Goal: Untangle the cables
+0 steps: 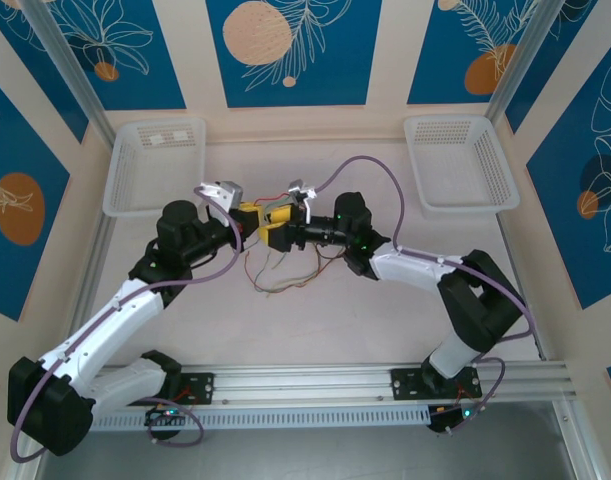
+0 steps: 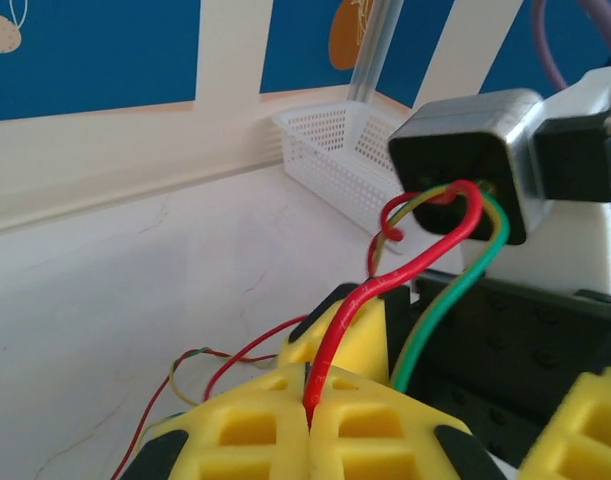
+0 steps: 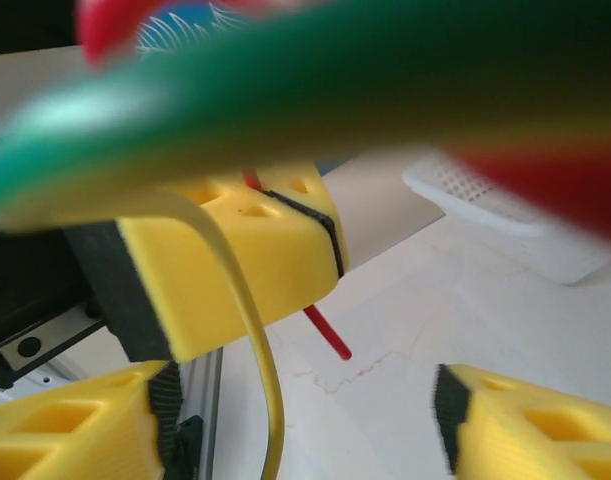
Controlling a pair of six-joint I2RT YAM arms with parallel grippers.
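In the left wrist view my left gripper (image 2: 310,415) has its yellow fingers shut on a red cable (image 2: 385,285). That cable rises and loops over the right arm's camera housing (image 2: 465,165) beside a green cable (image 2: 435,310). In the right wrist view my right gripper (image 3: 305,410) is open, its fingers (image 3: 75,430) wide apart. A pale yellow cable (image 3: 257,340) hangs between them, and the red cable's end (image 3: 327,335) sticks out under the left gripper's fingers (image 3: 235,250). A blurred green cable (image 3: 335,80) crosses the top. From above, both grippers (image 1: 250,213) (image 1: 273,232) meet mid-table over the dangling cables (image 1: 280,272).
Two white mesh baskets stand at the back, one left (image 1: 153,165) and one right (image 1: 458,160); the right one also appears as a basket (image 2: 330,150) in the left wrist view. Thick purple arm cables (image 1: 370,170) arch over the table. An aluminium rail (image 1: 315,380) runs along the near edge.
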